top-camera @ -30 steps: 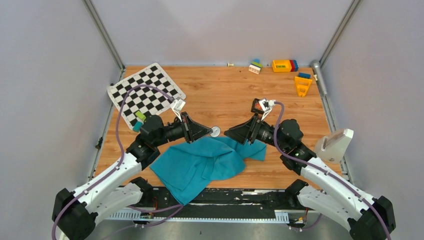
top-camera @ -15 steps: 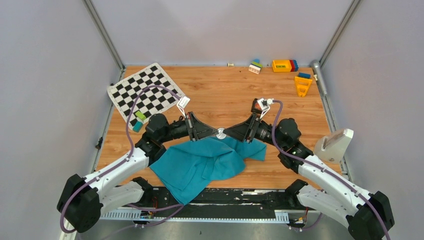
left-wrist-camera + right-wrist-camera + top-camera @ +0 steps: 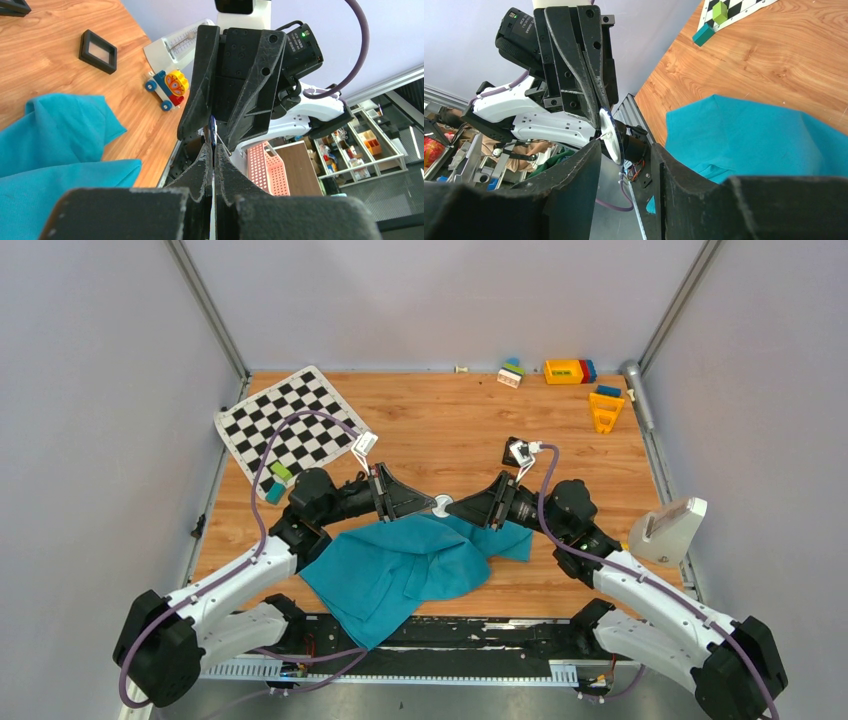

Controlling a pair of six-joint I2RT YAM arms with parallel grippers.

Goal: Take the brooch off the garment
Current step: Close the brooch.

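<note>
The brooch (image 3: 441,505), a small round white disc, hangs in the air well above the teal-blue garment (image 3: 410,565), clear of the fabric. My left gripper (image 3: 431,504) is shut on the disc's edge; in the left wrist view the brooch (image 3: 212,134) shows edge-on at the tips of that gripper (image 3: 213,145). My right gripper (image 3: 451,507) faces it tip to tip. In the right wrist view the brooch (image 3: 610,135) stands between the spread fingers of the right gripper (image 3: 626,150), which do not touch it. The garment (image 3: 764,135) lies crumpled on the wooden table.
A black-and-white checkered mat (image 3: 290,425) lies at the back left, with small green and teal blocks (image 3: 277,481) near its corner. Toy bricks (image 3: 567,371) and an orange piece (image 3: 605,410) sit at the back right. A white device (image 3: 668,528) stands at the right edge.
My left gripper has carried the brooch a little to the right. The right gripper has stayed almost where it was, with the disc now between its fingers, and narrowed its jaws.
</note>
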